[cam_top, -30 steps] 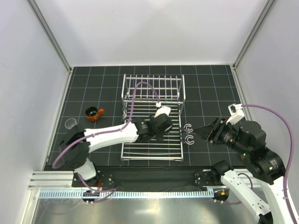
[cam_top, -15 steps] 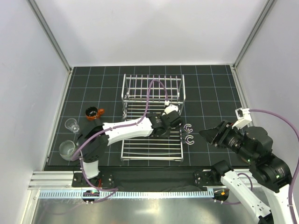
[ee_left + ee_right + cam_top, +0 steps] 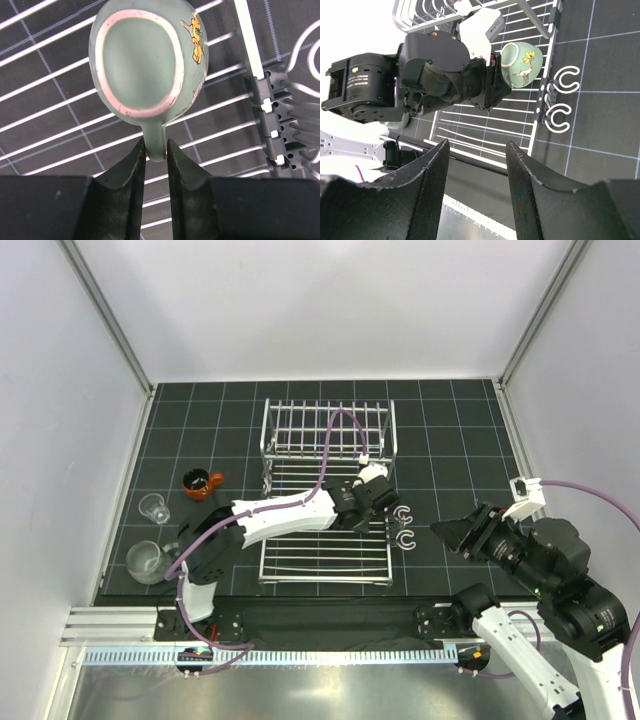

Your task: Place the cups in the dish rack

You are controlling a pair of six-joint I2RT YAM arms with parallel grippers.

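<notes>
The mint-green mug lies on the rods of the silver dish rack, near its right edge. My left gripper is opening around the mug's handle, one finger on each side of it. The right wrist view shows that mug just beyond the left wrist. My right gripper hovers open and empty to the right of the rack. The orange-brown mug, the small clear glass and a pale round cup stand on the mat left of the rack.
Two white C-shaped hooks hang off the rack's right side, between the rack and my right gripper. White walls close in the black gridded mat on three sides. The left arm stretches across the rack's base.
My left arm has reached further right across the rack with the mug, uncovering the cups on the left. My right gripper has drifted slightly right and to the front.
</notes>
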